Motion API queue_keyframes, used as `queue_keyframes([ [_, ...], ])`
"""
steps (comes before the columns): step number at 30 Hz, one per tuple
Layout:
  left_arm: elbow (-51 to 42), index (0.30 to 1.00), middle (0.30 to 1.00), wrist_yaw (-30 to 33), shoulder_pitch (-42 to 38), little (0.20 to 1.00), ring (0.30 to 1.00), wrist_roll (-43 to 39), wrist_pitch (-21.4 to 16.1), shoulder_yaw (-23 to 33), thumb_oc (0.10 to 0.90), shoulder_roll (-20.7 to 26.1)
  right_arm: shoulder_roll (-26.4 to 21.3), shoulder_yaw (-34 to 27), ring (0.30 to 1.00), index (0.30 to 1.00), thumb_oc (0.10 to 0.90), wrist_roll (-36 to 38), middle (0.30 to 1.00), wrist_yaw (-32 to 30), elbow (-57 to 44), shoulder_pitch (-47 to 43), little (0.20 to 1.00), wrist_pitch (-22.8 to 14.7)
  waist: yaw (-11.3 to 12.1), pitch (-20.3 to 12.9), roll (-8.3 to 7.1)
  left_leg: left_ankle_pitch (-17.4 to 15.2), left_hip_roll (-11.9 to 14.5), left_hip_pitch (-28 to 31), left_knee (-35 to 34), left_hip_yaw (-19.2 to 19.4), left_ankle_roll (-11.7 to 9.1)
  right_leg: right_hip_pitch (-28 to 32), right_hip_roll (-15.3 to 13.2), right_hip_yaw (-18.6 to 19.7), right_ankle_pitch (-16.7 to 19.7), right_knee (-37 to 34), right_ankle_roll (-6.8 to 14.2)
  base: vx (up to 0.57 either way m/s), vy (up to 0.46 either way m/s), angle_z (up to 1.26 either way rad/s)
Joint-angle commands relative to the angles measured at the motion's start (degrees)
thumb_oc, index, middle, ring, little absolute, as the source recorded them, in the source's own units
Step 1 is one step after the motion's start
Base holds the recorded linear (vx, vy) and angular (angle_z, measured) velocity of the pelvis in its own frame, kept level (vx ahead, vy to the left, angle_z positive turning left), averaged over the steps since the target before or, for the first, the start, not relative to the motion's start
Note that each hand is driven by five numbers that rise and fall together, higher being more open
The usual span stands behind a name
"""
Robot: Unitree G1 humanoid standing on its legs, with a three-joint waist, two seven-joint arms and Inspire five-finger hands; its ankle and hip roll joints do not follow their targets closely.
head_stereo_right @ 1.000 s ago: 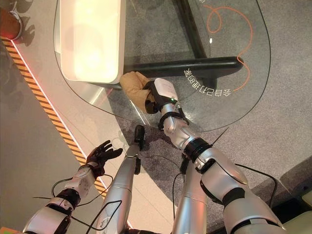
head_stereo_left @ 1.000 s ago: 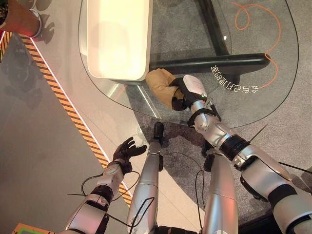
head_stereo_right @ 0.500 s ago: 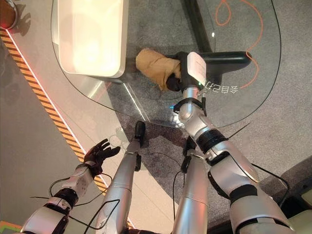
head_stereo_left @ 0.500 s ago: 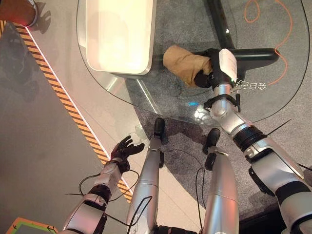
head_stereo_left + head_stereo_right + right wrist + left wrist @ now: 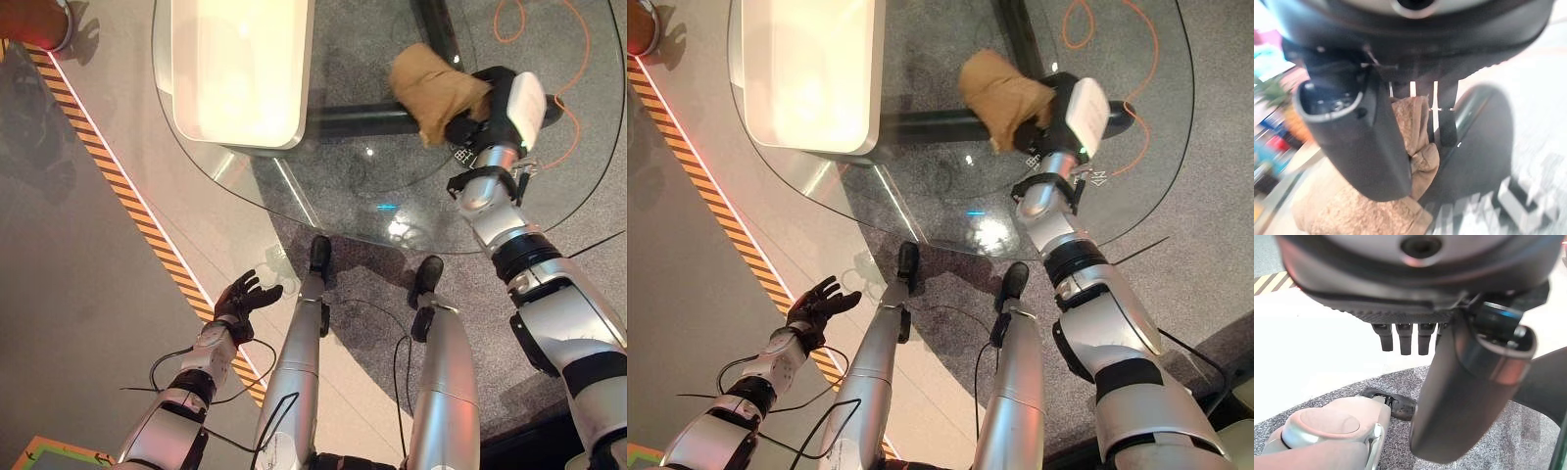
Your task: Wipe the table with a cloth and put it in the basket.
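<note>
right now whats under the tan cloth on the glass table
The cloth, held by the right hand, lies on the glass table; beneath shows the black table base. The glass directly under it is hidden.

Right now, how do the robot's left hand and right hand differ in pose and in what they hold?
The right hand is over the glass table, curled round the tan cloth; the left hand hangs off the table, above the floor. The left hand's fingers are spread and hold nothing. Both are dark.

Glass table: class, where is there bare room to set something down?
The near part of the glass table is bare, between the white basket and the right hand holding the brown cloth. The far left is crowded by the basket.
</note>
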Motion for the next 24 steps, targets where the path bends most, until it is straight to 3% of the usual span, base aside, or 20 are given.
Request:
queue_keyframes([
  [1,1.20,0.900,0.900,-0.25,2.79,0.900,0.900,-1.70,-0.06,2.01,0.800,3.62,-12.62,-4.41,0.300,0.300,0.100,4.63,0.300,-8.88,4.38,-1.08,0.200,2.55,-1.60,-1.20,1.03,-4.25,-4.60,0.73,2.54,5.56,7.11,0.34,5.03,-0.86,3.65,-4.75,-1.35,0.00,0.000,0.00],
  [13,2.82,0.900,0.900,-1.41,1.56,0.900,0.900,-1.90,0.58,3.67,0.800,6.02,-15.12,-9.78,0.300,0.300,0.100,9.51,0.300,-9.57,8.58,2.70,0.200,0.29,-2.52,-1.20,-0.34,-4.85,-4.10,0.22,3.00,5.23,6.98,0.45,5.69,-0.33,3.80,-5.23,-0.99,0.00,0.000,0.00],
  [24,5.51,0.900,0.900,-2.71,-0.46,0.900,0.900,-2.07,0.99,4.00,0.800,7.57,-14.69,-9.44,0.300,0.300,0.100,10.10,0.300,-8.03,9.90,2.75,0.200,-1.40,-2.82,-1.20,-1.21,-4.81,-3.79,0.38,2.38,4.90,6.61,0.96,6.15,-0.25,3.90,-6.16,-0.87,0.00,-0.010,0.00],
])
